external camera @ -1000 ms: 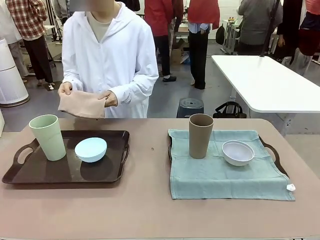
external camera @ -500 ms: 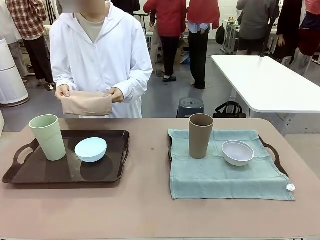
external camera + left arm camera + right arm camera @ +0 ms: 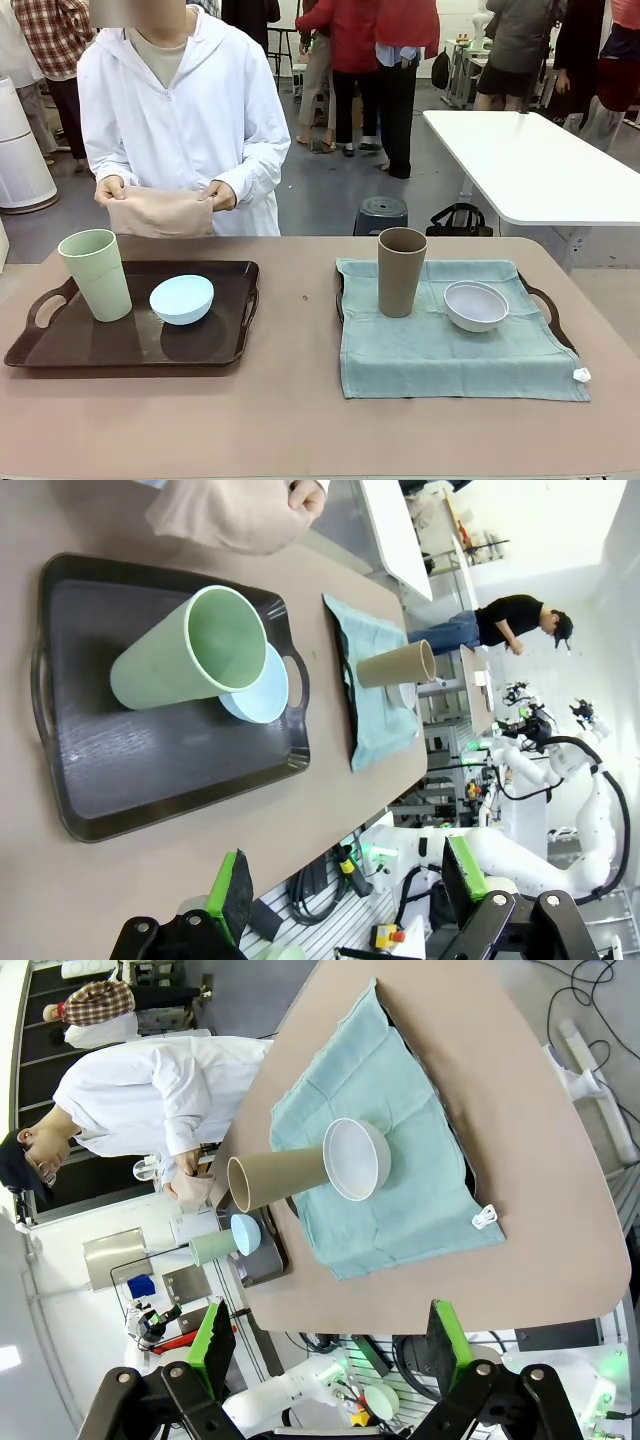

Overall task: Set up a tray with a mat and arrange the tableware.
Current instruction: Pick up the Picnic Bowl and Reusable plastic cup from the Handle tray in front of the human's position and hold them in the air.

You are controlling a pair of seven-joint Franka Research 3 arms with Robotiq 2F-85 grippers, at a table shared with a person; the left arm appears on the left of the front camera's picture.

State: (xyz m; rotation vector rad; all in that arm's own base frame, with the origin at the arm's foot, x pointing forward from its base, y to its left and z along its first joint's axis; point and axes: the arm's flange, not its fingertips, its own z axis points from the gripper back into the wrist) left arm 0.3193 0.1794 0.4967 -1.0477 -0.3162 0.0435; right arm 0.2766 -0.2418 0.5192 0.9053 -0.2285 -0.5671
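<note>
Left hand [image 3: 350, 880]: fingers apart, nothing between them.
Right hand [image 3: 328, 1345]: fingers apart, empty.
Left tray [image 3: 130, 352]: dark, uncovered, on the table [image 3: 300, 430]. The pale green cup [image 3: 96, 275] stands upright on it, with the light blue bowl [image 3: 182, 298] just beside it at its 3 o'clock.
Right tray [image 3: 548, 305]: covered by the blue-green mat [image 3: 440, 355]. The brown cup [image 3: 401, 272] stands upright on the mat, with the white bowl [image 3: 476, 305] near it at its 3 o'clock.
Person [image 3: 185, 120]: at the table's 11 o'clock, holding a folded beige cloth [image 3: 160, 212].

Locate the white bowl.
In the front view, the white bowl sits on the green cloth at the right, just right of the brown cup.
</note>
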